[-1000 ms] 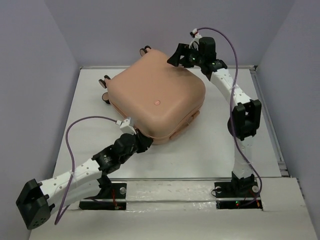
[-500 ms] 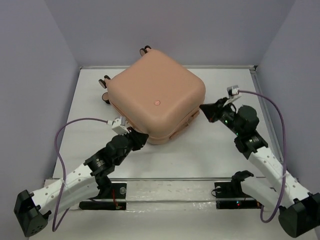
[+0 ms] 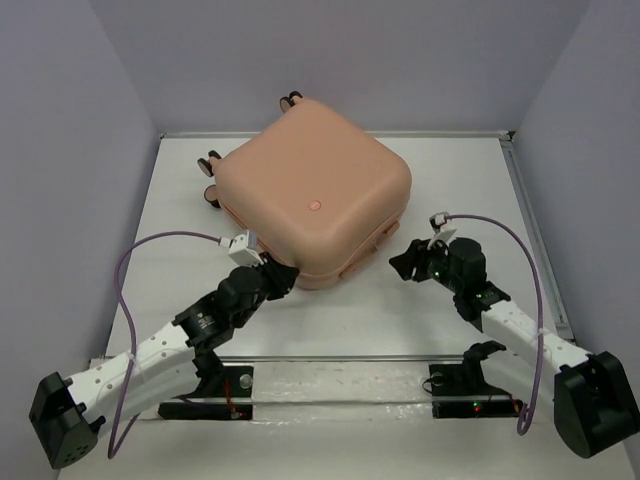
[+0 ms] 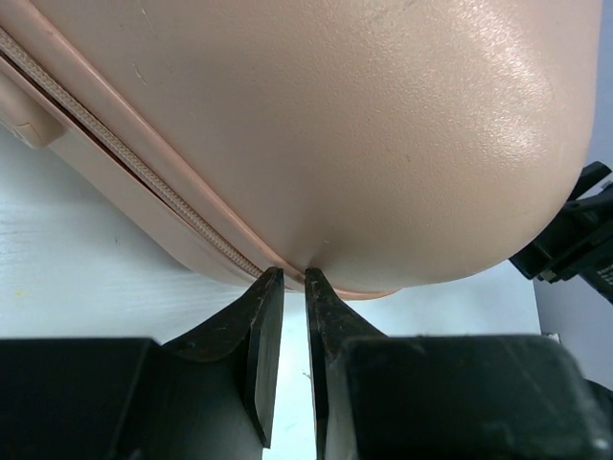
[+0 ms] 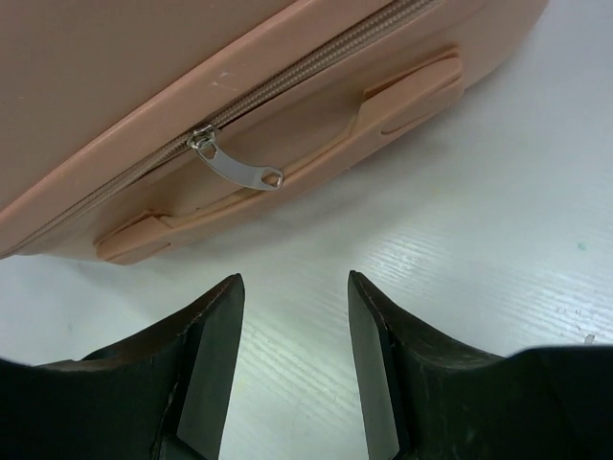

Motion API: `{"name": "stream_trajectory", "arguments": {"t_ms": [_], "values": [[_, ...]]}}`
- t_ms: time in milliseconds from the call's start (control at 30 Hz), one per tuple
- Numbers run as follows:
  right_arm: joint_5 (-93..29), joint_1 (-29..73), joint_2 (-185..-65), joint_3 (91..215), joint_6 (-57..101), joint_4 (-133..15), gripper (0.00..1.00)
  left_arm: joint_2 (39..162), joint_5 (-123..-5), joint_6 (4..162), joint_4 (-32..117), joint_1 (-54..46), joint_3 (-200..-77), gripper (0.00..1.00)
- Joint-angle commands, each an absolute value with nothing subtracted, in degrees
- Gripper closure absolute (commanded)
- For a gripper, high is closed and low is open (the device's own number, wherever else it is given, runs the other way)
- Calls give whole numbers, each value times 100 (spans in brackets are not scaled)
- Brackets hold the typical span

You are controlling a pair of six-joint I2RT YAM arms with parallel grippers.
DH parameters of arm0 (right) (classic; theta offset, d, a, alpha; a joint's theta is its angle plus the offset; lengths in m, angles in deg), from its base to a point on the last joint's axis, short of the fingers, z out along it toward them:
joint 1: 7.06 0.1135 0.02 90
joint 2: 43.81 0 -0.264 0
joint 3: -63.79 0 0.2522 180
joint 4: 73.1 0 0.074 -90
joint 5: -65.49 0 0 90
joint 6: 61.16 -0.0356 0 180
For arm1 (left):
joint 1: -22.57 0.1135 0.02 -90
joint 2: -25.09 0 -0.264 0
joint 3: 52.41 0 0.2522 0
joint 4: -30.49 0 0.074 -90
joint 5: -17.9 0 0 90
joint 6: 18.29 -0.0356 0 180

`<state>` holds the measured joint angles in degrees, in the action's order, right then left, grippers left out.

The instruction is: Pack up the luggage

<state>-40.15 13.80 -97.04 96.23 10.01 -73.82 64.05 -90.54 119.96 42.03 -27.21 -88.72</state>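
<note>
The luggage (image 3: 315, 195), a peach-pink hard-shell suitcase, lies closed on the white table (image 3: 450, 190). My left gripper (image 3: 285, 276) is at its near corner. In the left wrist view the tips (image 4: 294, 275) touch the zipper seam (image 4: 144, 172), with only a narrow gap and nothing visible between the jaws. My right gripper (image 3: 400, 265) stands open above the table, just short of the suitcase's near-right side. In the right wrist view it (image 5: 295, 280) faces the silver zipper pull (image 5: 237, 165) and the moulded handle (image 5: 383, 105), apart from both.
Caster wheels stick out at the suitcase's far left (image 3: 211, 160) and at its back (image 3: 291, 99). Grey walls close in the table on three sides. A raised rail (image 3: 535, 240) runs along the right edge.
The right arm has swung from behind the suitcase round to its near-right side, low over the table, and its jaws now stand apart. The left gripper has stayed at the near corner.
</note>
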Motion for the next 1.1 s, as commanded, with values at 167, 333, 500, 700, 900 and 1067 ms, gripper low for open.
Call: {"name": "stream_trajectory", "arguments": {"t_ms": [167, 333, 500, 700, 900, 1067], "values": [[-3982, 1991, -10541, 10567, 2206, -7692, 46, 6078, -9346, 11829, 4337, -2701, -8982, 74], [-3796, 2203, -10929, 10910, 2444, -7630, 45, 5849, -9258, 11899, 4671, -2701, -8780, 74], [-3392, 2264, -11403, 11130, 2647, -7630, 45, 5822, -9056, 11908, 4741, -2701, -8656, 74], [-3181, 2317, -11684, 11244, 2761, -7770, 47, 6130, -8819, 11742, 4584, -2701, -8753, 75], [-3207, 2370, -12036, 11209, 2743, -8306, 49, 6332, -8625, 11645, 4259, -2709, -8674, 76], [-3138, 2484, -12019, 11042, 2673, -8763, 77, 6727, -8511, 11469, 4056, -2709, -8788, 76]]}}
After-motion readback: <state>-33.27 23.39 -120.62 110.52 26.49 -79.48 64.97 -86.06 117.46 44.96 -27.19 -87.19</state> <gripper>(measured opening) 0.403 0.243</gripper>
